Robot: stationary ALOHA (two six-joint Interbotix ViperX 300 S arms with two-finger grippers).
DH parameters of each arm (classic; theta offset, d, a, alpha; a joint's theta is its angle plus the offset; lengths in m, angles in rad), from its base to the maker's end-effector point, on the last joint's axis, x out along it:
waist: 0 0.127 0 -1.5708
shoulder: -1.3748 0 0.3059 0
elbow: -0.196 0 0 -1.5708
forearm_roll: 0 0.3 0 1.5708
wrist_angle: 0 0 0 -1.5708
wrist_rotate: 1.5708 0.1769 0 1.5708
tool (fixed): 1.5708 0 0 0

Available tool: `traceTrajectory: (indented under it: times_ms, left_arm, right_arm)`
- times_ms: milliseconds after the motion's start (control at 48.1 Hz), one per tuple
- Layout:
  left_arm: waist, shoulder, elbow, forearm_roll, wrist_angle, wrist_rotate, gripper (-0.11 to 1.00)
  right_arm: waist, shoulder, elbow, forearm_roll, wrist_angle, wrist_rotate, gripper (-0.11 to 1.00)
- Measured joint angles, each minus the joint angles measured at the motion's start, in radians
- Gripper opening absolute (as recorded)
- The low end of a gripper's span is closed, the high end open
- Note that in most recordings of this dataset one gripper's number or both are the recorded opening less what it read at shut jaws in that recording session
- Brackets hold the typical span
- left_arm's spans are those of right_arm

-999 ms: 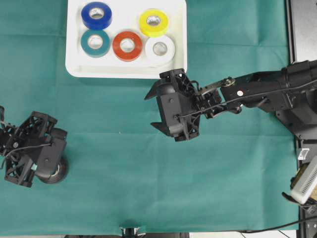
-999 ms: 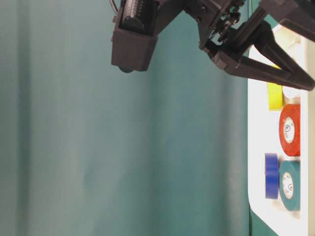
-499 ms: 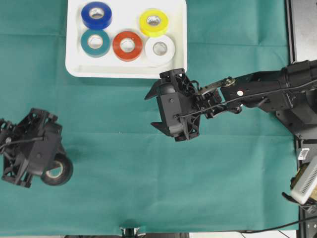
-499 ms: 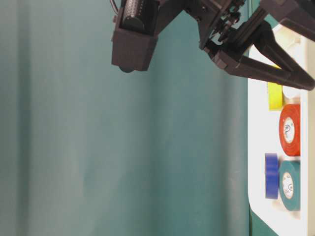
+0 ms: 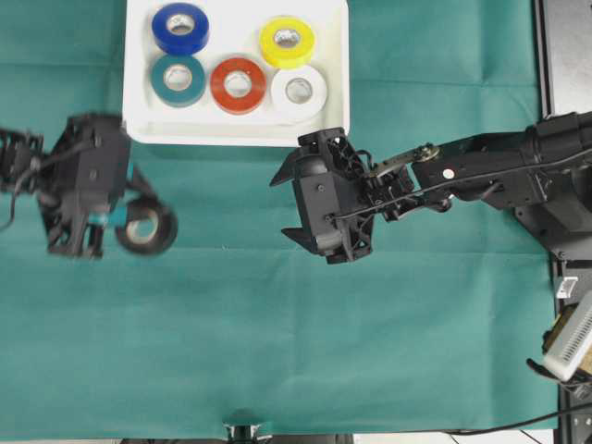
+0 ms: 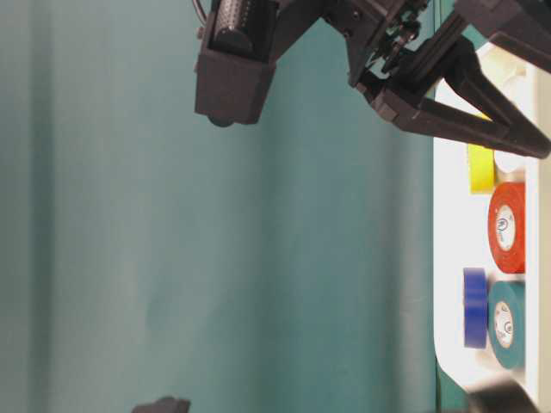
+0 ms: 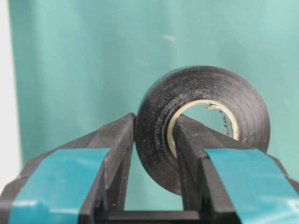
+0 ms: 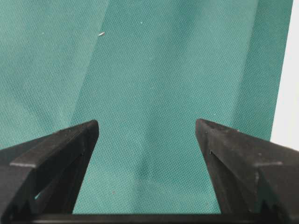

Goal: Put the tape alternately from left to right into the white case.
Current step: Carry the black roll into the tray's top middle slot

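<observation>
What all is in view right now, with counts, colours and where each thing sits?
tape in case: five, blue, teal, red-orange, yellow, white, lying flat in two rows
black tape: one, off the cloth, pinched through its wall by the left tool
case: one, white, top of the overhead view
cloth: one, teal-green, covering the table
left tool: shut on the black tape, just below the case's left corner
right tool: open, empty, over bare cloth right of centre

six rolls of tape (image 5: 239, 84), five in one white case (image 5: 139, 129), two robot arms (image 5: 481, 171), one green cloth (image 5: 277, 351)
</observation>
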Motion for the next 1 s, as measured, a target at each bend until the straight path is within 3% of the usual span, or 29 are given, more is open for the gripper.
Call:
traceTrajectory:
  times_ms: [229, 437, 999]
  left_arm:
    - [0.126, 0.011, -0.012, 0.000, -0.107, 0.106, 0.24]
    - [0.225, 0.074, -0.034, 0.002, -0.193, 0.152, 0.24]
    - [0.442, 0.298, -0.210, 0.002, -0.230, 0.275, 0.23]
  right_arm:
    - [0.000, 0.000, 0.000, 0.000, -0.002, 0.000, 0.58]
    - [0.000, 0.000, 0.000, 0.000, -0.002, 0.000, 0.58]
    - [0.000, 0.000, 0.002, 0.000, -0.005, 0.000, 0.58]
